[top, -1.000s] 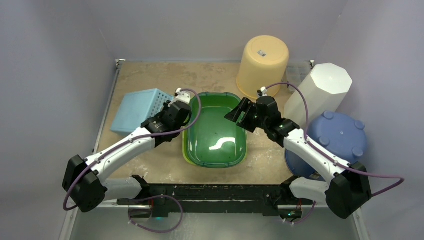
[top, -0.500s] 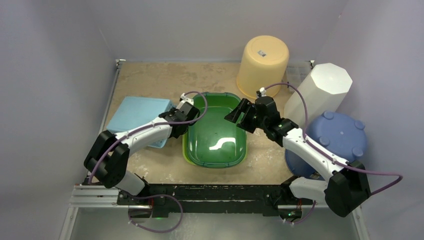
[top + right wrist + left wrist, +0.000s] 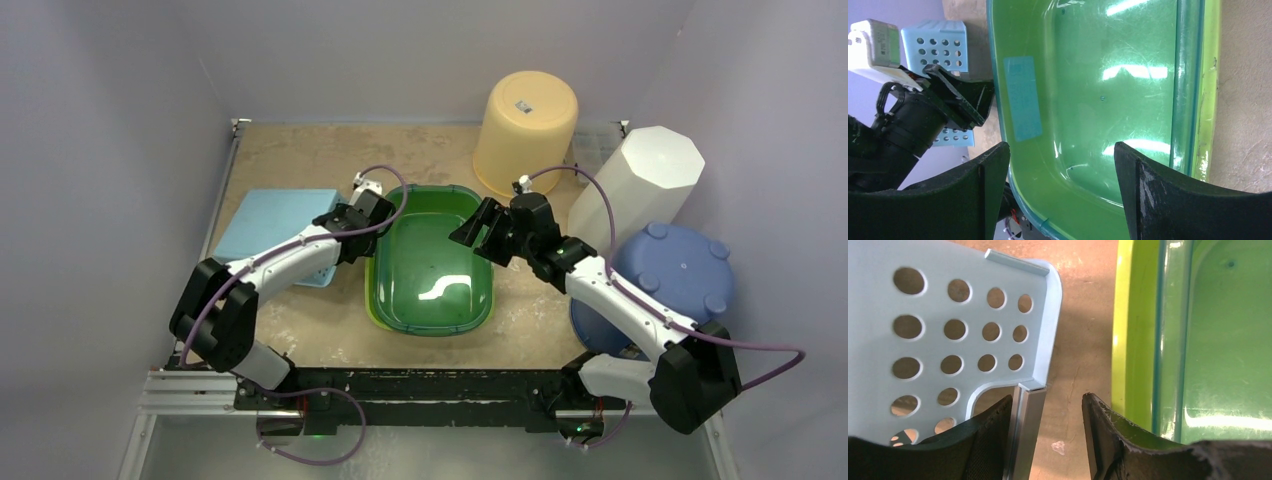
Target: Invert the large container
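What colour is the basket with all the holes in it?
Light blue. The basket shows best in the left wrist view.

On the sandy-brown worktop (image 3: 300,150) we see a green basin (image 3: 435,290), open side up, nested in a yellow-green basin (image 3: 1128,330) whose rim shows along its edge. Behind it a yellow bucket (image 3: 527,125) stands bottom up. To its right we see a white eight-sided bin (image 3: 650,185) and, nearer, a blue round tub (image 3: 670,275), bottom up.

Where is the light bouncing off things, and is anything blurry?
Top view: one curved white glare streak on the shiny green plastic tub. Right wrist view: several bright reflections across its floor. Left wrist view: the perforated light-blue plastic basket looks sharp.
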Motion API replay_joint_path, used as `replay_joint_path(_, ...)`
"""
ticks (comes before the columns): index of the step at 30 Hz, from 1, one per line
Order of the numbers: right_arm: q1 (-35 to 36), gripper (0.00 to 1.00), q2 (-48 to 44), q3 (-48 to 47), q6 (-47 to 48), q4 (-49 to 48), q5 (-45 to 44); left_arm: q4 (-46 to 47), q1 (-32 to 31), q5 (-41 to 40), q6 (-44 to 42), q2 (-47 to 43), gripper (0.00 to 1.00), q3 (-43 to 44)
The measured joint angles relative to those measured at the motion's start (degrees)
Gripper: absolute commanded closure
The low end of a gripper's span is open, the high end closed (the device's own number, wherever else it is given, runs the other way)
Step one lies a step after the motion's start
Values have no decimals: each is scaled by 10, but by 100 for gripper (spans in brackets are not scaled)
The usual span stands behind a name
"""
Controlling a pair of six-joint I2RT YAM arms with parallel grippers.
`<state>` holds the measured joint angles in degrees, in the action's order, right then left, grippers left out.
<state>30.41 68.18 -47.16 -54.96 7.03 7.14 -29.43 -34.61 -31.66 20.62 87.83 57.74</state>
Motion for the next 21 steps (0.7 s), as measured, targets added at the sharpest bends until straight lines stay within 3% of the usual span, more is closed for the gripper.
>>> replay_joint_path(11, 0, 21, 14, 0, 2, -1, 1, -2, 0, -74, -5, -31, 43, 0)
replay_joint_path(21, 0, 21, 24, 0, 7, -2, 3, -17, -12, -117, -13, 32, 42, 26)
